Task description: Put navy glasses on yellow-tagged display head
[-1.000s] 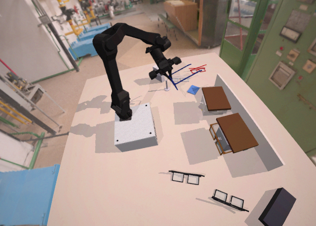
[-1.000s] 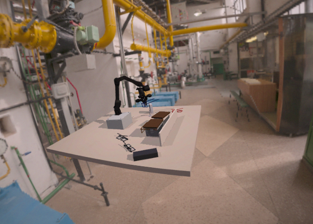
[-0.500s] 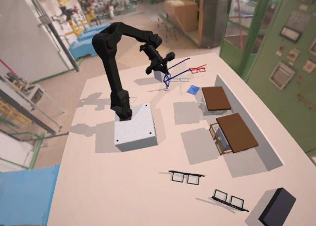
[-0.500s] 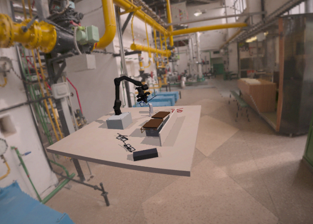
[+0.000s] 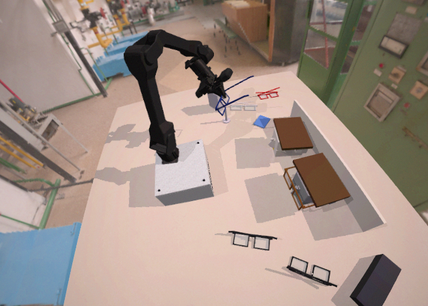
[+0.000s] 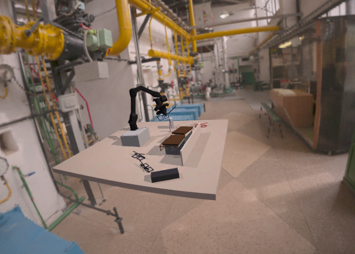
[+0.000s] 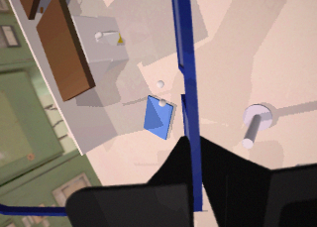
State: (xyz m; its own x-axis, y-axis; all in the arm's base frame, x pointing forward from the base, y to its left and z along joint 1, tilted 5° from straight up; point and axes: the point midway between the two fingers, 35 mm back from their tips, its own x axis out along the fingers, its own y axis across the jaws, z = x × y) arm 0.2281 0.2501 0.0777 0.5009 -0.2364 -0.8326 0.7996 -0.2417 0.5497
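Observation:
My gripper (image 5: 225,95) (image 6: 165,113) (image 7: 189,142) is shut on the navy glasses (image 5: 238,99) (image 7: 190,88). It holds them by the front frame, high above the far part of the table; their temples stick out towards the far right. The display head with the yellow tag (image 7: 120,39) (image 5: 292,133) (image 6: 182,130) is the farther one, under a brown top (image 7: 64,49). Its nose and tag show in the wrist view, and no glasses are on it. The held glasses are well apart from it. The other head, under a nearer brown top (image 5: 321,178) (image 6: 173,140), wears brown glasses.
A low wall (image 5: 368,214) (image 6: 190,145) stands behind both heads. A thin post on a round base (image 5: 226,121) (image 7: 258,110) and a grey block (image 5: 212,101) stand near the gripper. A blue pyramid (image 5: 261,121) (image 7: 158,118), red, clear and black glasses, and a dark case (image 5: 376,282) (image 6: 165,174) lie around.

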